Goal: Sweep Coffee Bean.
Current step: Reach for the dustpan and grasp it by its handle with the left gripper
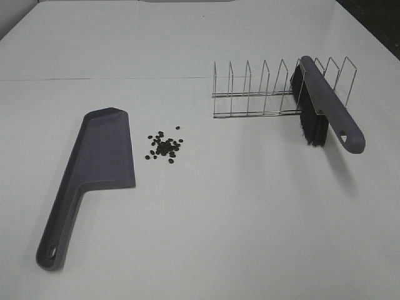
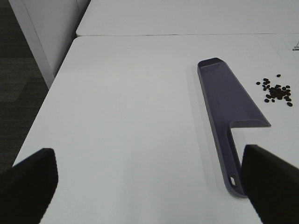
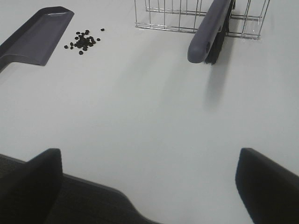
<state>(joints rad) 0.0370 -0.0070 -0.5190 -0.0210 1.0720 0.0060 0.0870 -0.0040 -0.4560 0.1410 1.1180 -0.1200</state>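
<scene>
The coffee beans point(image 1: 165, 147) lie in a small loose heap on the table point(image 1: 219, 219). Just beside the heap, on its left in the high view, is the wide mouth of the grey dustpan point(image 1: 103, 156). The long axis of the dustpan runs away from the beans towards the near left, so its handle end points at the left arm. Well apart from the beans, on their right, the brush point(image 1: 328, 103) leans in a wire rack point(image 1: 256, 115), with its bristles down and its handle pointing to the near right. The left arm's fingers point(image 2: 28, 184) stand wide and hold nothing, and the dustpan handle ends near them. The right arm's fingers point(image 3: 32, 184) are also wide and empty. The right arm seems the nearer one to the brush handle.
</scene>
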